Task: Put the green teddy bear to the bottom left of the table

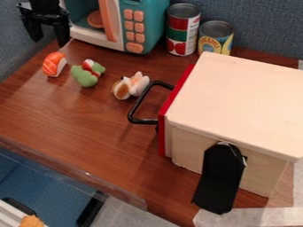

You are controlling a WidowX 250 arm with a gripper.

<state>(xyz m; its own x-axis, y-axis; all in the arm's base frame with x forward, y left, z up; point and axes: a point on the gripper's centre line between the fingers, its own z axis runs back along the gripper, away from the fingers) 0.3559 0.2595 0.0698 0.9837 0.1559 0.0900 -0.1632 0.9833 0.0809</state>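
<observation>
"Now, where does the green teddy bear (86,77) lie?"

"Upper left on the wooden table (71,119), between toy sushi (54,64) and a white-and-brown plush (122,89), bound for the bottom left."

"And the black gripper (48,41)?"

"Spread and empty beside the toy microwave (149,29), presumably set wide and clear of neighbors to straddle the sushi on descent."

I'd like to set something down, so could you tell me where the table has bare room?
The widest bare patch of the table lies below the sushi and green bear, left of the black handle. It is crowded at the back, around the microwave and cans.
</observation>
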